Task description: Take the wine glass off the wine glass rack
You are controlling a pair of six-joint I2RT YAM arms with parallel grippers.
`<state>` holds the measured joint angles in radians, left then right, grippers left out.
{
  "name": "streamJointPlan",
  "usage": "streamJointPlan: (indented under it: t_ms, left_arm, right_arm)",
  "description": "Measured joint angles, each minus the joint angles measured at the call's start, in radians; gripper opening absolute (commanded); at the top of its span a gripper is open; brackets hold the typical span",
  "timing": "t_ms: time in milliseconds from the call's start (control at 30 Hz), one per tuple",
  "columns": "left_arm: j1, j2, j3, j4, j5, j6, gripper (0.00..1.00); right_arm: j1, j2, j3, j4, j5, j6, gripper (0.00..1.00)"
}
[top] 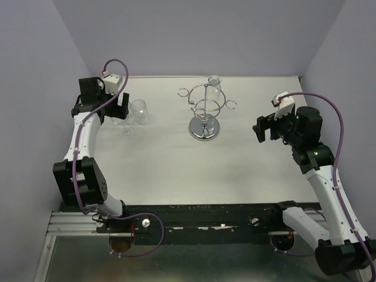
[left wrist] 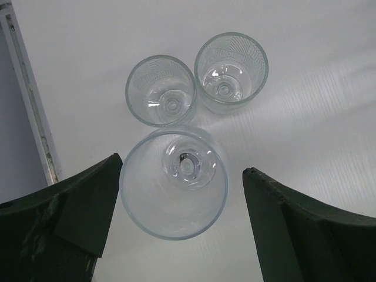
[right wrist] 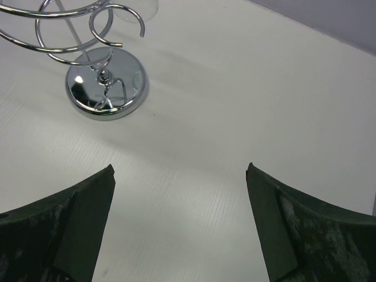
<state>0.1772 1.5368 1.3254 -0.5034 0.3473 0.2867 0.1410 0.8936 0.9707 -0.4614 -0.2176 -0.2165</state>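
Top view: the rack stood mid-worktop, post upright. One glass showed just behind it on the far side, slightly right of the post, its long axis apparently vertical. It could not be told whether it hung from a loop or stood behind the rack, as wire crossed it. The right tool sat right of the rack and on the near side, jaws wide and empty. The glass lay away from it and to its left. I judged this the nearer arm, with the reach having to pass around the loops. The left tool was far left, over the left glasses.

Left wrist view: three left glasses stood upright, seen from above. The nearest one sat between the fingers, jaws wide, with a gap on the right side only and no grip. The rack was out of frame.

Right wrist view: the rack's base showed clearly, but the loops were cut off at the top edge. The glass was only a faint blur there. The fingers stood wide with nothing between them.
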Motion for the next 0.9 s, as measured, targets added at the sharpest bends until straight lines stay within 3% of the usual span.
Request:
streamJointPlan:
  t_ms: [300,600,700,800,900]
  left_arm:
    - [0.034,-0.117,0.049,-0.032,-0.063,-0.029,0.99]
    - [-0.036,-0.341,0.431,-0.078,-0.008,-0.402,0.99]
    - [-0.068,-0.399,0.489,-0.05,0.051,-0.499,0.99]
    - [-0.073,-0.454,0.483,0.041,0.15,-0.649,0.99]
    - [-0.084,-0.509,0.358,0.309,0.28,-0.83,0.99]
  right_arm:
    - [-0.006,0.037,0.045,-0.012,-0.001,-0.013,1.0]
    - [-0.017,0.151,0.171,-0.051,0.026,-0.047,1.0]
    - [-0.026,0.211,0.219,-0.076,0.038,-0.067,1.0]
    - [-0.043,0.276,0.278,-0.12,0.041,-0.094,1.0]
    - [-0.051,0.341,0.345,-0.166,0.042,-0.126,1.0]
